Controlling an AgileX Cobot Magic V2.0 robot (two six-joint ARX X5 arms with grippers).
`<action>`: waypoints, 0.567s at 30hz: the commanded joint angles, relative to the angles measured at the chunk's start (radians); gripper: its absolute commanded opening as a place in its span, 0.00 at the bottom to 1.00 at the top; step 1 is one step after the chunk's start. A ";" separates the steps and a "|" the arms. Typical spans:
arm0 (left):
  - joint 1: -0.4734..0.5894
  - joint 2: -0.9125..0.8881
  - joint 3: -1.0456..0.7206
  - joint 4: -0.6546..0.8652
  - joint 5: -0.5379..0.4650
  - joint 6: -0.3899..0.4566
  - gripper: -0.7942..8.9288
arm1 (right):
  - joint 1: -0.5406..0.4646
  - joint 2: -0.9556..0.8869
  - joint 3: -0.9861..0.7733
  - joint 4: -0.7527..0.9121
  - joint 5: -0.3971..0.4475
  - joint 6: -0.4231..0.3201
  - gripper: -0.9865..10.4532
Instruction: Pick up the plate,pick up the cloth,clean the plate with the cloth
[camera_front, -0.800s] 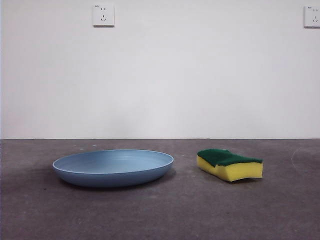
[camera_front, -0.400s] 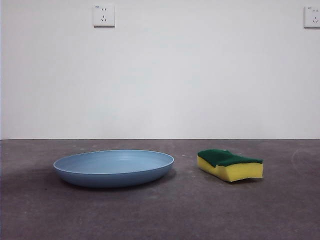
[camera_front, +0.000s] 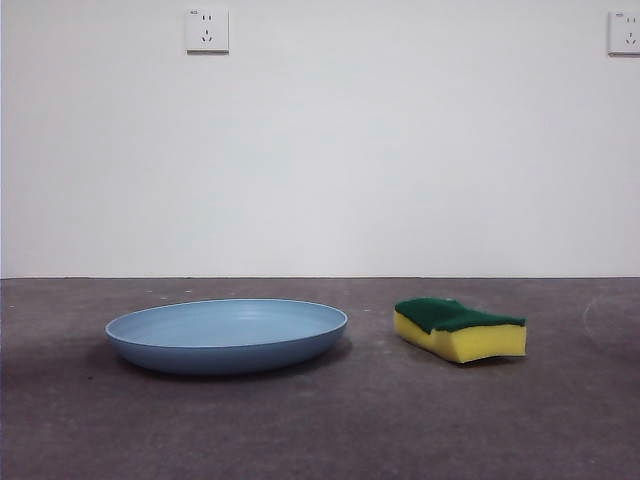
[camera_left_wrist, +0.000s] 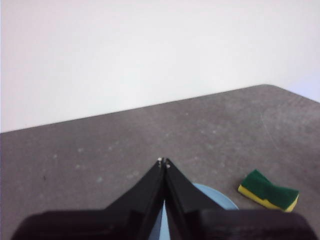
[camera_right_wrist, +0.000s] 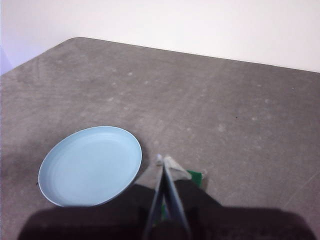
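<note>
2 grippers (camera_left_wrist: 163, 162) (camera_right_wrist: 163, 160) closed above plate (camera_front: 227, 335).

No legible text (apparently) anywhere

Front view: low camera, near tabletop height, faces wall, close to plate (camera_front: 227, 336) and sponge (camera_front: 460, 329). Left wrist view: high above table, looks down past left gripper (camera_left_wrist: 163, 162). Right wrist view: high, looks down past right gripper (camera_right_wrist: 163, 160). All three share plate and sponge.
</note>
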 joint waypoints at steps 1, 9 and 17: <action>-0.003 0.011 -0.005 -0.007 -0.004 -0.004 0.08 | 0.000 -0.006 -0.003 0.007 0.002 0.010 0.07; -0.003 0.050 -0.005 -0.058 -0.003 -0.004 0.08 | 0.000 -0.006 -0.003 0.007 0.003 0.010 0.07; -0.002 0.084 -0.006 -0.094 -0.013 0.068 0.08 | 0.000 -0.005 -0.003 0.007 0.003 0.010 0.07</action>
